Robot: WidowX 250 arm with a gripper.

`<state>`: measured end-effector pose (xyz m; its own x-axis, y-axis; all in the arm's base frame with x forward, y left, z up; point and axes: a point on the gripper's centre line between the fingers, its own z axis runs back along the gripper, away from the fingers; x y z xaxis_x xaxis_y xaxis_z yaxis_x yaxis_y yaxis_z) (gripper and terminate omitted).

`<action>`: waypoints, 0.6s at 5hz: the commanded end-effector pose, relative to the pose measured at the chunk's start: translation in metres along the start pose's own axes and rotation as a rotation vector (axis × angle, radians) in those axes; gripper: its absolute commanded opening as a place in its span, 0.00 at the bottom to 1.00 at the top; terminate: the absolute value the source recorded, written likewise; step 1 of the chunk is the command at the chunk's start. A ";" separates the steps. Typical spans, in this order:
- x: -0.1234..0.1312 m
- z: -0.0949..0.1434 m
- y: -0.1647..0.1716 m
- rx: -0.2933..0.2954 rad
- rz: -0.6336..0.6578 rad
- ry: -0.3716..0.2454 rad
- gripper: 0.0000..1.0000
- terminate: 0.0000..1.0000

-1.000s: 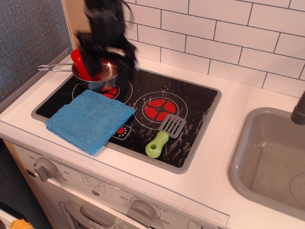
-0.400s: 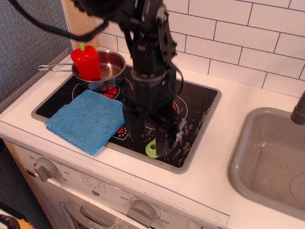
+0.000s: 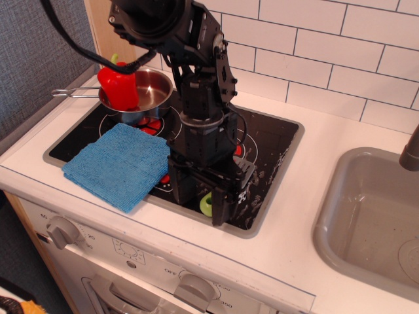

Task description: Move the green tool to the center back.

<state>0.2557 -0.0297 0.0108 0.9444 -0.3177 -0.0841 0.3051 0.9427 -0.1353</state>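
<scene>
Green tool (image 3: 207, 204) lay near the front edge of the black cooktop (image 3: 275, 140), right of middle, mostly hidden: the rounded lime end of the handle showed, between the two dark fingers. Grey blade could be seen in part, just right of the arm. End effector (image 3: 201, 201) was lowered straight over the handle, one finger (image 3: 221, 208) to its right and the other to its left, spread apart with the handle in the gap. Could not tell whether the pads touched the handle or merely flanked it; no sign of the tool being lifted off the glass. Black arm (image 3: 200, 98) rose from there up and back toward the upper left, with cables looping out of the top of the view.

Just left of the end effector, blue cloth (image 3: 121, 163) was spread flat over the front left of the cooktop, its right corner close beside the left finger. Behind it, at the back left, sat a small steel pot (image 3: 149, 91) with a thin handle pointing left, and in it a red pepper (image 3: 118, 87) leaning against the left wall. Red burner marking (image 3: 238, 150) peeked out beside the arm. White counter (image 3: 308, 216) surrounded the cooktop, with a grey sink (image 3: 366, 209) at the right, white tiles (image 3: 327, 59) behind, and knobs (image 3: 62, 230) on the front panel below.
</scene>
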 end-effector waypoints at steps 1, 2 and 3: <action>0.007 0.028 0.011 0.028 0.011 -0.080 0.00 0.00; 0.015 0.042 0.016 0.032 0.028 -0.116 0.00 0.00; 0.018 0.046 0.022 0.051 0.030 -0.120 0.00 0.00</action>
<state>0.2834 -0.0153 0.0316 0.9597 -0.2795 -0.0298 0.2750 0.9556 -0.1060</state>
